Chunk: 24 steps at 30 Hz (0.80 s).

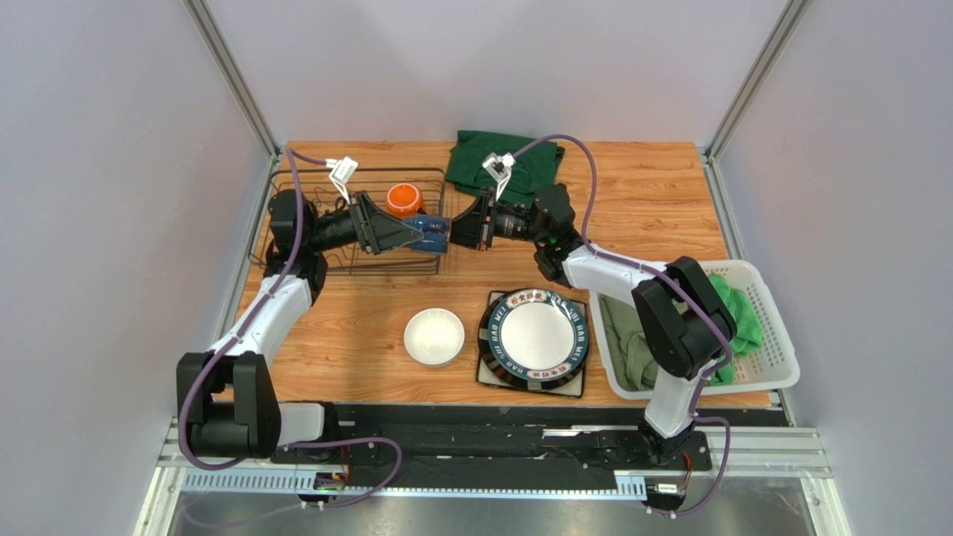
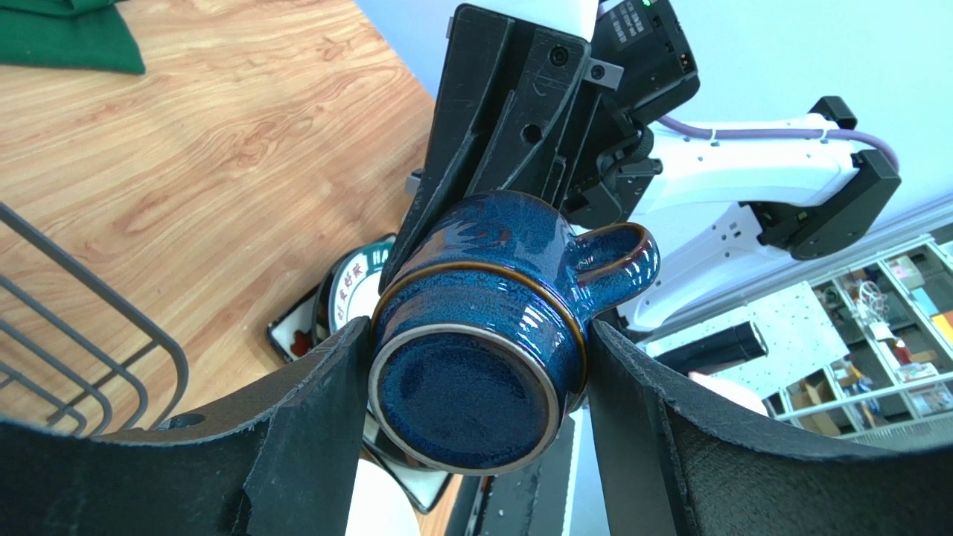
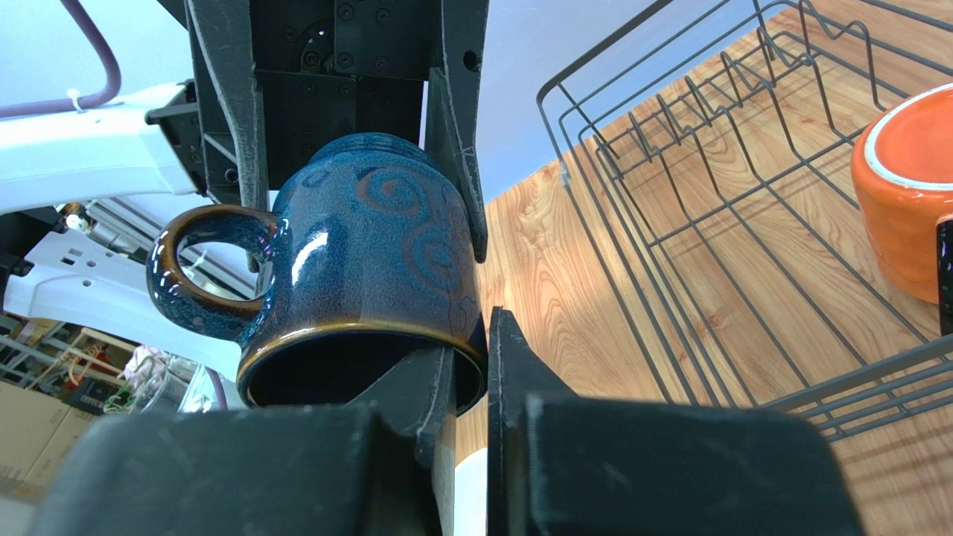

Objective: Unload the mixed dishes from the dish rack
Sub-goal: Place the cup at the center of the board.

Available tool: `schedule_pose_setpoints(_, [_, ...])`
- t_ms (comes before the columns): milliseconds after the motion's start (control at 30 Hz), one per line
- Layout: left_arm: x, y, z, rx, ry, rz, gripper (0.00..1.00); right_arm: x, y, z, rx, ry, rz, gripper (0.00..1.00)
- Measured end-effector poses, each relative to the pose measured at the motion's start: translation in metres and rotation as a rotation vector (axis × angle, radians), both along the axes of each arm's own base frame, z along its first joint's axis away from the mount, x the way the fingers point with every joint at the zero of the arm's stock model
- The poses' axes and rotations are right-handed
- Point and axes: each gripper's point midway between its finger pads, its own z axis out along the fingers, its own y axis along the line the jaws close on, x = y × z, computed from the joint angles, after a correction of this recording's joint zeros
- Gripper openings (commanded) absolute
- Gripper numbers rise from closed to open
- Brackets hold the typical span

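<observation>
The dark blue mug [image 1: 430,231] hangs in the air between both grippers, above the right end of the dish rack [image 1: 336,229]. My left gripper [image 2: 475,374] clamps the mug [image 2: 481,313] by its sides near the base. My right gripper [image 3: 475,352] pinches the mug's [image 3: 369,246] rim wall, one finger inside and one outside. The orange mug [image 1: 403,200] stands in the rack [image 3: 694,168]. The small white bowl [image 1: 434,336] and the round dark-rimmed plate [image 1: 537,338] lie on the table. The plate rests on a square plate whose corner [image 1: 489,374] shows.
A green cloth [image 1: 503,162] lies at the back of the table. A white slatted basket [image 1: 772,324] with green cloths stands at the right edge. Grey walls close in the left, back and right sides.
</observation>
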Motion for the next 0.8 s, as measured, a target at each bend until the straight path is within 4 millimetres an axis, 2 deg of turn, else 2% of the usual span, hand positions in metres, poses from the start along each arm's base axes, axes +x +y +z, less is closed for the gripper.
schedule_pose_setpoints(200, [0.000, 0.004, -0.001, 0.025, -0.009, 0.013, 0.82, 0.000, -0.002, 0.000, -0.005, -0.008, 0.000, 0.00])
schedule_pose_setpoints(233, [0.001, 0.006, -0.002, 0.029, -0.012, 0.024, 0.89, 0.001, -0.003, 0.002, -0.003, -0.009, -0.006, 0.00])
schedule_pose_setpoints(800, [0.015, 0.041, -0.003, 0.098, -0.060, 0.157, 0.91, 0.004, -0.027, 0.017, -0.040, -0.073, -0.076, 0.00])
